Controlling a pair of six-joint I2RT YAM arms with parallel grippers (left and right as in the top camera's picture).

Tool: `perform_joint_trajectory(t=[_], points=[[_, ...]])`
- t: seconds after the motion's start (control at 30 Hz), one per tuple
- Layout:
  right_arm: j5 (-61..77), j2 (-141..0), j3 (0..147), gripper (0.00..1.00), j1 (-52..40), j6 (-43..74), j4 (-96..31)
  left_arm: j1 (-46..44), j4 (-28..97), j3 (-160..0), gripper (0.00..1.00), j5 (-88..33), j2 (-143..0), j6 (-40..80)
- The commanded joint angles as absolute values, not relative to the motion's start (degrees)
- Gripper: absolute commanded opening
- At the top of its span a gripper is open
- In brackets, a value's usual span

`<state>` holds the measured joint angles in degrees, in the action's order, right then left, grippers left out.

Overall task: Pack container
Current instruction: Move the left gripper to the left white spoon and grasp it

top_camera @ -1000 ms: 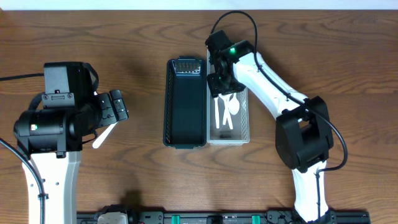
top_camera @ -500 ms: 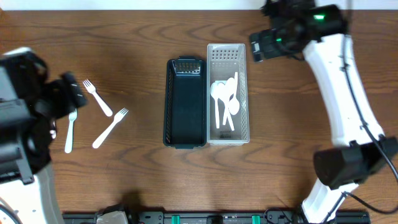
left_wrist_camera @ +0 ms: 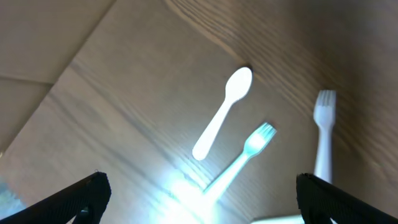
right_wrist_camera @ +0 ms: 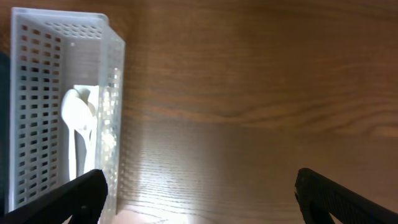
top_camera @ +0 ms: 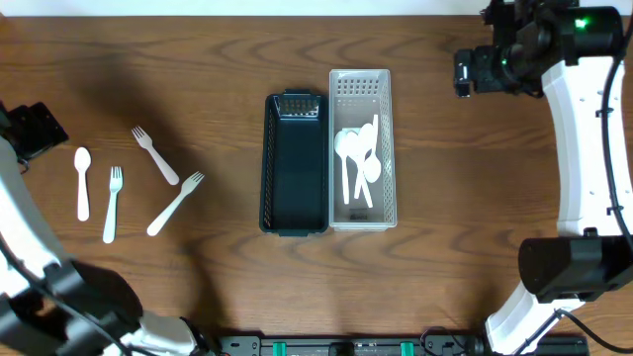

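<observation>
white basket point(top_camera: 393, 148): mid-bench point(top_camera: 475, 218), its long side against the dark basket point(top_camera: 296, 188) on its left.
spoons point(top_camera: 356, 158): several white ones lying lengthwise inside the white basket.
loose cutlery: one spoon point(top_camera: 82, 183) and three forks point(top_camera: 112, 204) point(top_camera: 155, 154) point(top_camera: 175, 203) flat on the bench, well left of both baskets.
left claw point(left_wrist_camera: 202, 190): spread wide, gripping nothing, above the loose spoon near the left edge.
right claw point(right_wrist_camera: 199, 186): spread wide, gripping nothing, over bare wood right of the white basket.

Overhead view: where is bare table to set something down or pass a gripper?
Bare table lies right of the white basket, and between the nearest fork and the dark basket. Crowded: the spoon and other forks at left; the baskets sit side by side.
</observation>
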<state>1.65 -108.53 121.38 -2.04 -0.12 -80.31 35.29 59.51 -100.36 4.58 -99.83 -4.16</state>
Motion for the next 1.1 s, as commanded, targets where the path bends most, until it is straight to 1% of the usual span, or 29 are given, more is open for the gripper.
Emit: perform_joint_trajectory(t=[0.0,0.33,0.5,0.73,1.07], points=[[1.4,-108.8,121.6,0.99,-0.7,-1.0,-81.4,36.3,58.0,-100.4,0.98,4.1,-104.9,-7.3],[0.6,-108.8,121.5,0.99,0.5,-0.9,-84.1,36.9,54.0,-100.4,0.98,3.9,-120.2,-13.1],[0.6,-108.8,121.5,0.99,0.5,-0.9,-84.5,37.3,53.5,-100.4,0.98,-2.9,-125.3,-17.3],[0.6,-108.8,121.5,0.99,0.5,0.2,-85.6,37.6,53.6,-100.4,0.98,-6.7,-127.9,-23.2],[0.6,-108.8,121.5,0.99,0.5,0.8,-85.5,40.8,52.5,-100.3,0.98,-8.0,-130.2,-23.3]])
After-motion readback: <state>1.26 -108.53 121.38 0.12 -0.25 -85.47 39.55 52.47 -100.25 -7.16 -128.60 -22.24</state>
